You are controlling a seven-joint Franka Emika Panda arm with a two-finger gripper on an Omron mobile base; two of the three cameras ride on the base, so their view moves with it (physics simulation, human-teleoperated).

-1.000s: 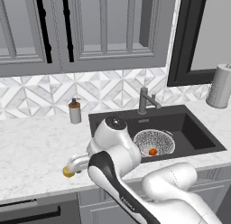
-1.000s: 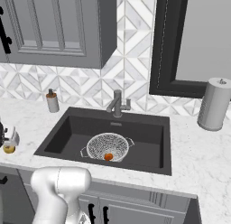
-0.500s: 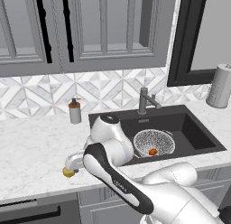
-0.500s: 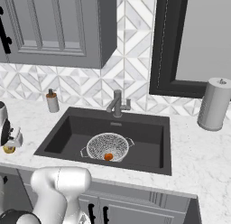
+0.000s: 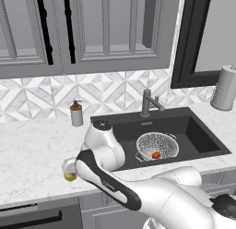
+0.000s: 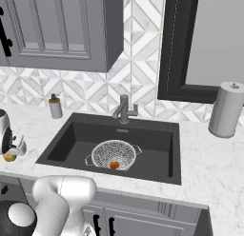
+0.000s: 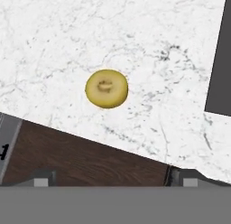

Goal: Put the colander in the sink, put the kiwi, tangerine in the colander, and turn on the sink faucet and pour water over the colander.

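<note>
since a second ago the arm has leaned further left over the bench (image 5: 32, 149), its hand now lower above the kiwi (image 5: 70, 176); the sink (image 5: 198, 140) and its contents lie as before.

the fingers (image 5: 69, 168) are spread wide and released, holding nothing, just above the kiwi near the bench's front edge. in the hand view the kiwi (image 7: 107, 88) lies alone on the white marble, its paler face up, not touching anything, with the bench edge and dark wood floor (image 7: 81, 160) below it and a corner of the sink (image 7: 221, 60) at the right. in the right base view the kiwi (image 6: 9, 157) shows as a yellow spot under the hand at the far left.

the colander (image 5: 157, 146) stands upright in the sink, toward the front, with the tangerine (image 5: 156, 155) inside it against the near wall. the sink faucet (image 5: 148, 102) stands behind the basin; no water is visible from its spout.

a soap pump bottle (image 5: 76, 114) stands by the tiled backsplash, left of the sink. a paper towel roll (image 5: 225, 87) stands upright at the far right. the arm's own bulk hides part of the bench between kiwi and sink.
</note>
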